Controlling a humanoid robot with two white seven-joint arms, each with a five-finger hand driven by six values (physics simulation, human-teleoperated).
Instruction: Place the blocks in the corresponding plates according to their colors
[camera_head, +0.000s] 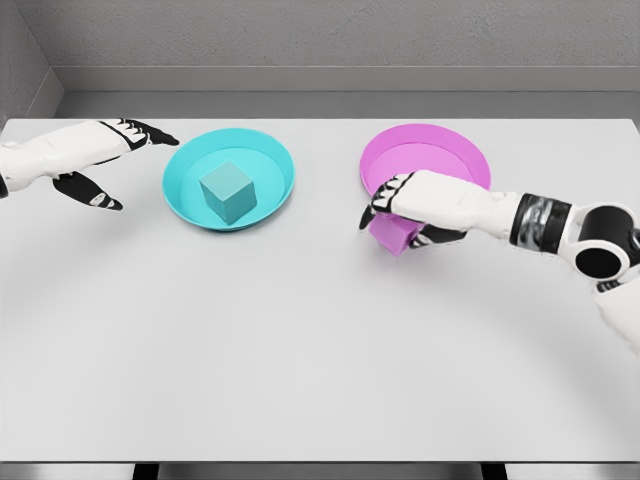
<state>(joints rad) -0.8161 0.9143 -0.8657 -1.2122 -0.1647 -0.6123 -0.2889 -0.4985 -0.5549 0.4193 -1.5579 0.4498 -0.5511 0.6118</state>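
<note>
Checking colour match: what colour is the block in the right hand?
Pink-magenta block, held by the right hand; head view shows it.

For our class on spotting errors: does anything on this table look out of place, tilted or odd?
Nothing is spilled or damaged. The cyan block sits inside the cyan plate. The pink block, gripped by the right hand, is at the near rim of the pink plate, not yet inside. The left hand is open.

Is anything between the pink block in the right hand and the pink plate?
Nothing visible. The right hand grips the pink block at the near rim of the pink plate, whose inside looks bare. The teal block sits in the teal plate, well aside.
</note>
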